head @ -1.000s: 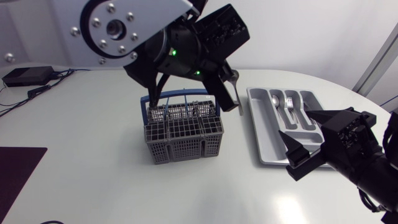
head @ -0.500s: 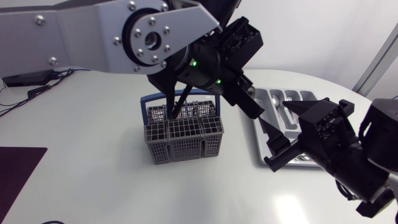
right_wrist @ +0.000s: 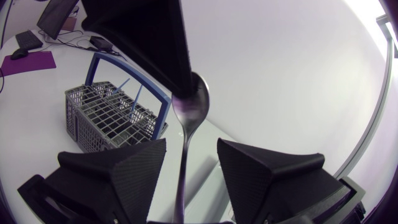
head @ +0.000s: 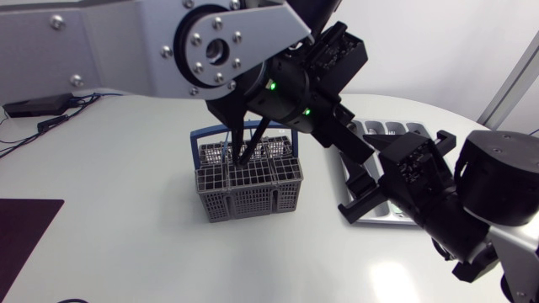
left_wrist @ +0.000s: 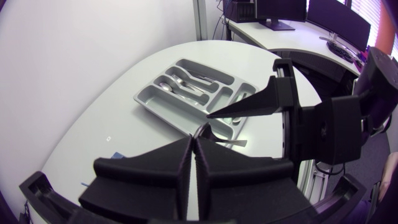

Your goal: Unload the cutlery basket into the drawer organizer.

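The left tool is pinching the spoon by its bowl end, and the handle is pointing in between the half-open fingers of the right tool, touching neither.

White, glossy table top, rounded along the far right edge. Flat on it at the near left corner, a dark mat, cut off by the head view's border. At the far left corner, a low rectangular black box, with thin black cables trailing beside it over the surface, well apart from the mat.
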